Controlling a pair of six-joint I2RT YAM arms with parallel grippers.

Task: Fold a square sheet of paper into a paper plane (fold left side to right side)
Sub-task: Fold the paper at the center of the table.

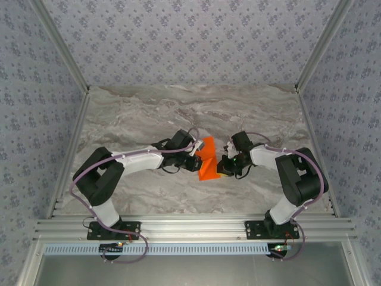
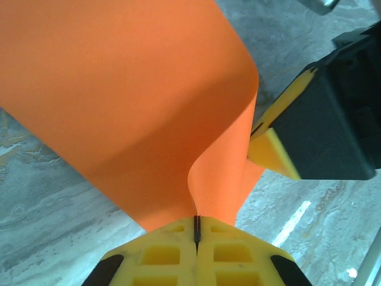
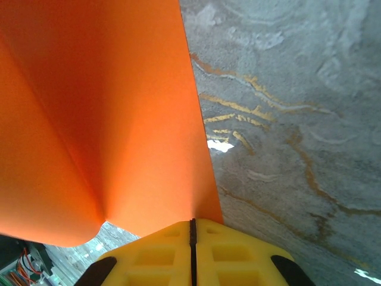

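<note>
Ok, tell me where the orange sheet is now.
Top view: the orange sheet is at mid-table, pinched between the left gripper and the right gripper.

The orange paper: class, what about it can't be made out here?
Top view: the orange paper is too small to show creases; the left arm and right arm cover parts of its edges.
Left wrist view: top and left frame edges cut off its outline.
Right wrist view: same edges cut it off; it hides the table beneath.
</note>
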